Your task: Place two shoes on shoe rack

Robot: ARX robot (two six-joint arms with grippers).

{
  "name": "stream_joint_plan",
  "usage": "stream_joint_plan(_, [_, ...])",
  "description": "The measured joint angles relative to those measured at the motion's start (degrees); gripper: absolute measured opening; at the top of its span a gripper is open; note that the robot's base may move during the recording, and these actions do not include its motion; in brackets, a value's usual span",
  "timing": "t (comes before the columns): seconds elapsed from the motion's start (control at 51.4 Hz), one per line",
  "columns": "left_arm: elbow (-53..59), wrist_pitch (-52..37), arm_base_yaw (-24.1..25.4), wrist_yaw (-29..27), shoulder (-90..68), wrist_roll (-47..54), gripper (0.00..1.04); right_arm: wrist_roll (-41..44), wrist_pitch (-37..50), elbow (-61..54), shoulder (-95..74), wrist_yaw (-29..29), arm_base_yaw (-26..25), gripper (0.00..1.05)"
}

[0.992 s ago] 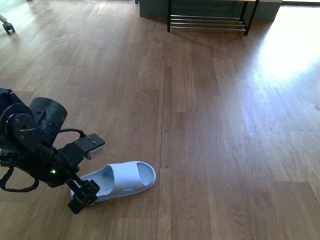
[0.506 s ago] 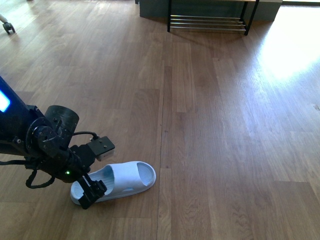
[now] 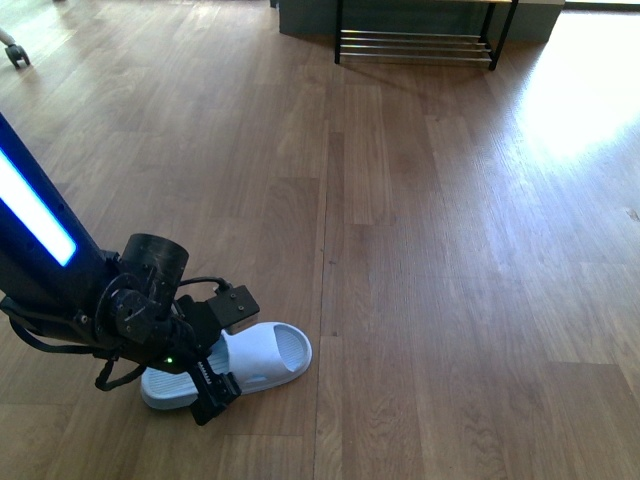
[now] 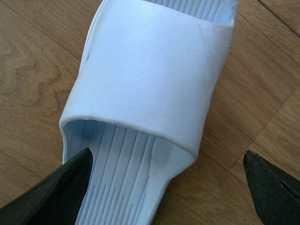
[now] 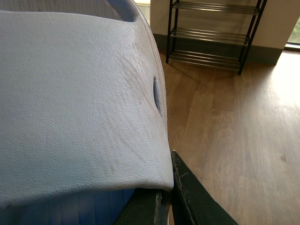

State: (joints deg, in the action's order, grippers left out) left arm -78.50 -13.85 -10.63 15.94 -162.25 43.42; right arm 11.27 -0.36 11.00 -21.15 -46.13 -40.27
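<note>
Left gripper [image 4: 167,159], fingers wide, straddles a pale slide [image 3: 262,357] on the floor [image 3: 450,250], far from the rack [image 3: 415,45]; likely light, bendy foam, best pinched across its strap [image 4: 150,70], while the right gripper [image 5: 164,202] grips its twin [image 5: 75,93].

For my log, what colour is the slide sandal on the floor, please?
Pale blue slide sandal; left wrist view best.

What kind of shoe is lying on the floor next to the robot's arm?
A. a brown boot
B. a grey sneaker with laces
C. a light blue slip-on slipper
C: the slipper on the wooden floor is pale blue with one wide strap, an open toe and no laces. The left gripper is open, with one finger on each side of it.
</note>
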Motion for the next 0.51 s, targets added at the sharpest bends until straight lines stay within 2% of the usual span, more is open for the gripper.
stream_joint_plan(0.156, [-0.98,-1.92,0.09,0.66,-2.05,0.04,0.95,0.00,0.00,0.00,0.00,0.00,0.00,0.02])
stream_joint_plan(0.37, [-1.11,-6.03,-0.52,6.95,-3.58,-5.35,0.95,-0.02,0.00,0.00,0.00,0.00,0.00,0.02])
stream_joint_plan(0.506, [-2.58,-6.32,-1.29,7.85,-4.92,-8.20,0.95,0.00,0.00,0.00,0.00,0.00,-0.02,0.02])
